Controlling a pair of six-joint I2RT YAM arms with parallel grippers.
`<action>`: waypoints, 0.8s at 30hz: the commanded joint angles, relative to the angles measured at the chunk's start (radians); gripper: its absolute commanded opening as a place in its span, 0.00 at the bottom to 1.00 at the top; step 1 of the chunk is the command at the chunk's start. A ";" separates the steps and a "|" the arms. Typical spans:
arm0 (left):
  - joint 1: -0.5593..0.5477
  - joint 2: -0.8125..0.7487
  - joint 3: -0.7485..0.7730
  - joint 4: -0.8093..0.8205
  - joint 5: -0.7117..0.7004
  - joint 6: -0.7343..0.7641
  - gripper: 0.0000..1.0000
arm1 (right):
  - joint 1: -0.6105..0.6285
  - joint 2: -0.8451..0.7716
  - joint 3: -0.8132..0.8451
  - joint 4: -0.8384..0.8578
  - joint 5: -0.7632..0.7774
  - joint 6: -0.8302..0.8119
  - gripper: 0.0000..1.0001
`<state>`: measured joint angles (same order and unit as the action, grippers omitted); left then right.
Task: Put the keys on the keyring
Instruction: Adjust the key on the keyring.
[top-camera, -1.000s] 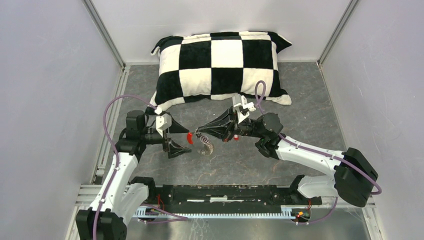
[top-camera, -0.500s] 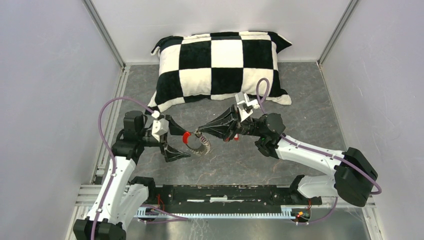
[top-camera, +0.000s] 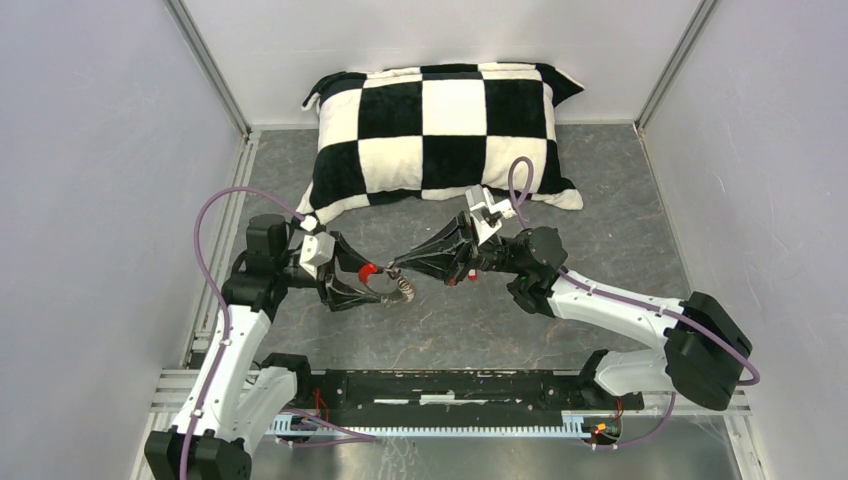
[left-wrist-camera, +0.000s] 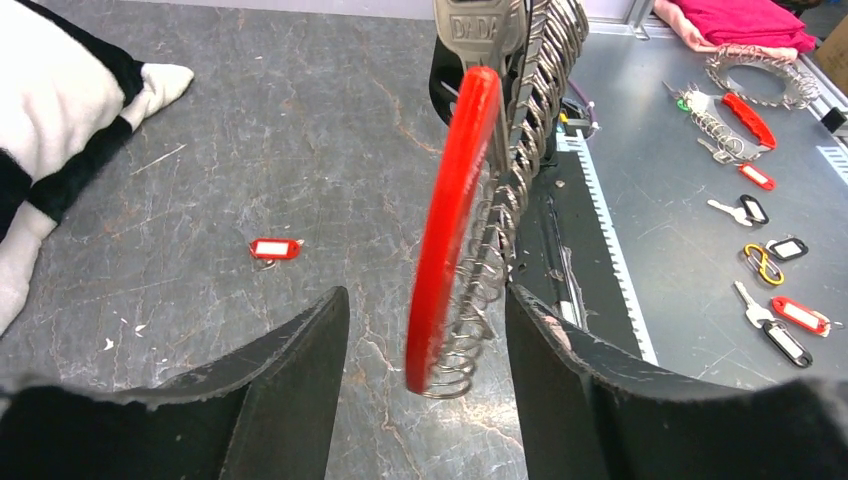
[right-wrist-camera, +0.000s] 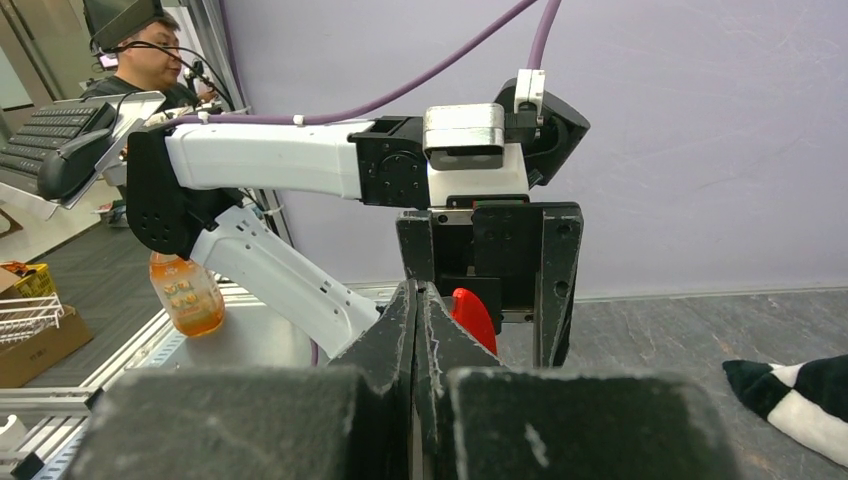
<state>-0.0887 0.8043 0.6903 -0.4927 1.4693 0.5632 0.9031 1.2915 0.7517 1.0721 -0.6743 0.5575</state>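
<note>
The keyring is a silvery wire coil (top-camera: 402, 291) with a bright red section (top-camera: 370, 270), and it hangs from the tip of my right gripper (top-camera: 395, 268), which is shut on its top. My left gripper (top-camera: 372, 282) is open, with one finger on each side of the hanging red section (left-wrist-camera: 455, 220) and coil (left-wrist-camera: 505, 200), touching neither. A silver key blade (left-wrist-camera: 480, 30) shows against the top of the coil; its head is in view. A tiny red key (left-wrist-camera: 275, 248) tag lies on the floor. In the right wrist view the shut gripper (right-wrist-camera: 415, 290) has the red section (right-wrist-camera: 472, 318) just beyond it.
A black-and-white checked pillow (top-camera: 445, 130) lies at the back, close behind both grippers. Grey walls close in the left and right sides. Past the near rail (left-wrist-camera: 600, 200), several spare keys and coils (left-wrist-camera: 745, 120) lie on a metal surface.
My left gripper has risen a little and closed in until its open fingers straddle the red section and coil. The coil has swung slightly. My right gripper has stayed almost still.
</note>
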 joint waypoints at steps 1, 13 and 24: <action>-0.007 0.001 0.038 -0.003 0.034 0.051 0.60 | 0.011 0.003 0.055 0.063 -0.011 0.012 0.00; -0.011 -0.009 0.139 -0.222 -0.088 0.494 0.02 | 0.019 -0.043 0.058 -0.063 -0.045 0.007 0.14; -0.041 -0.153 0.132 -0.648 -0.293 1.871 0.02 | 0.012 -0.180 0.290 -0.763 -0.031 -0.294 0.70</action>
<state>-0.1223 0.7311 0.8703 -0.9741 1.2663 1.6672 0.9161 1.1572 0.9089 0.5739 -0.6998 0.4015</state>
